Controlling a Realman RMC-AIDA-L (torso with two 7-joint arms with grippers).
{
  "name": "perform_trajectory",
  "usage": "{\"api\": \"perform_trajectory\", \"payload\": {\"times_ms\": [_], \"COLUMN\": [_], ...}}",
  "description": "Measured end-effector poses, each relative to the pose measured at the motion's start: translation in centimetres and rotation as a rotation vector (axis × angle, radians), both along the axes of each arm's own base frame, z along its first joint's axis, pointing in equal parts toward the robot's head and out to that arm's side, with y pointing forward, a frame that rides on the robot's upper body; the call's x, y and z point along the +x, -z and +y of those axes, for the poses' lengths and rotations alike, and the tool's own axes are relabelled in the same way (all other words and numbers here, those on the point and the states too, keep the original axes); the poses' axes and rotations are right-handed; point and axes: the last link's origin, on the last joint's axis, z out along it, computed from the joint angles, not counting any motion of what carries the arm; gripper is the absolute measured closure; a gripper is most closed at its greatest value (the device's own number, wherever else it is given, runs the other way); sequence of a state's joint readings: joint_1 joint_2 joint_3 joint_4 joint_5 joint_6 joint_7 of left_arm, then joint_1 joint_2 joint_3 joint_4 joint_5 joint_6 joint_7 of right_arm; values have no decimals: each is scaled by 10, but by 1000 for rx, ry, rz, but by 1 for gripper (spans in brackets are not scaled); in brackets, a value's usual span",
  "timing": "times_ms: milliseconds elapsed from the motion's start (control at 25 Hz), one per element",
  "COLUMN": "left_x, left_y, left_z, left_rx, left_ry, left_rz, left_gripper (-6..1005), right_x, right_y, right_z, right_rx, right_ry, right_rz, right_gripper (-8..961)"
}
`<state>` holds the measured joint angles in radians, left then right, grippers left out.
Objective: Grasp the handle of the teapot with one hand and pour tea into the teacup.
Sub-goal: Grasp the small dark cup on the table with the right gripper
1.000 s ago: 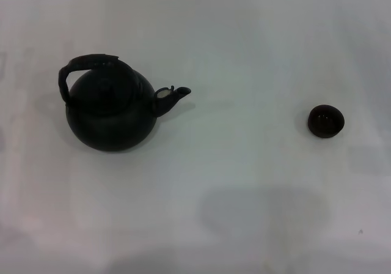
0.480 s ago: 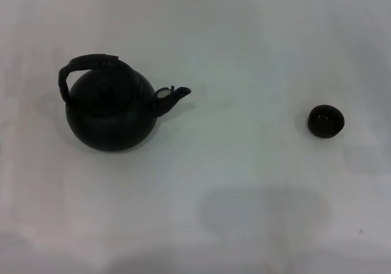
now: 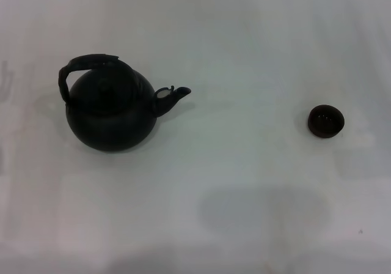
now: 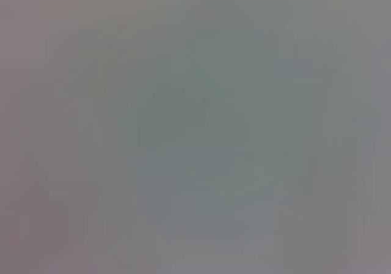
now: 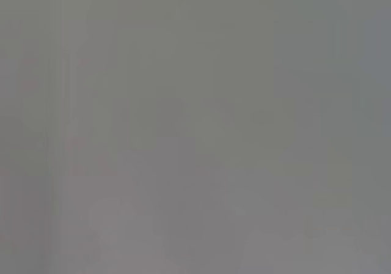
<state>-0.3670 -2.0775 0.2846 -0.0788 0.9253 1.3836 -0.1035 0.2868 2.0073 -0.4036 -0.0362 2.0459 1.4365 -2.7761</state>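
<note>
Pincers seemingly both out of view.

The head view looks from above, forward and down, on the white tabletop. It stands far enough to hold both the teapot on the left part and the teacup on the right part, well apart. No gripper shows in this view. The left wrist view gives only an even grey field, and the right wrist view the same. What part of the scene they share with the head view cannot be told.
</note>
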Motion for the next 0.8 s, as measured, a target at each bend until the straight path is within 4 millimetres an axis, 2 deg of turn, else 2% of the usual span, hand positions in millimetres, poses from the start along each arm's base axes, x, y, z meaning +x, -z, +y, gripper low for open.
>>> {"api": "perform_trajectory", "payload": {"times_ms": [400, 600, 800], "left_x": [-9, -9, -7], "left_y": [0, 5, 7], "left_z": [-5, 1, 5], "left_rx": [9, -18, -26], "left_ry": [-55, -74, -68], "left_rz": [-19, -29, -51], "left_gripper": [169, 169, 169], "right_x": [-7, -7, -5], "right_y": [-7, -21, -27], "right_z": [5, 4, -1], "right_rx": [-129, -213, -206], "right_ry": [-94, -140, -134], "right_rz": [3, 17, 33], "right_gripper": [115, 115, 115]}}
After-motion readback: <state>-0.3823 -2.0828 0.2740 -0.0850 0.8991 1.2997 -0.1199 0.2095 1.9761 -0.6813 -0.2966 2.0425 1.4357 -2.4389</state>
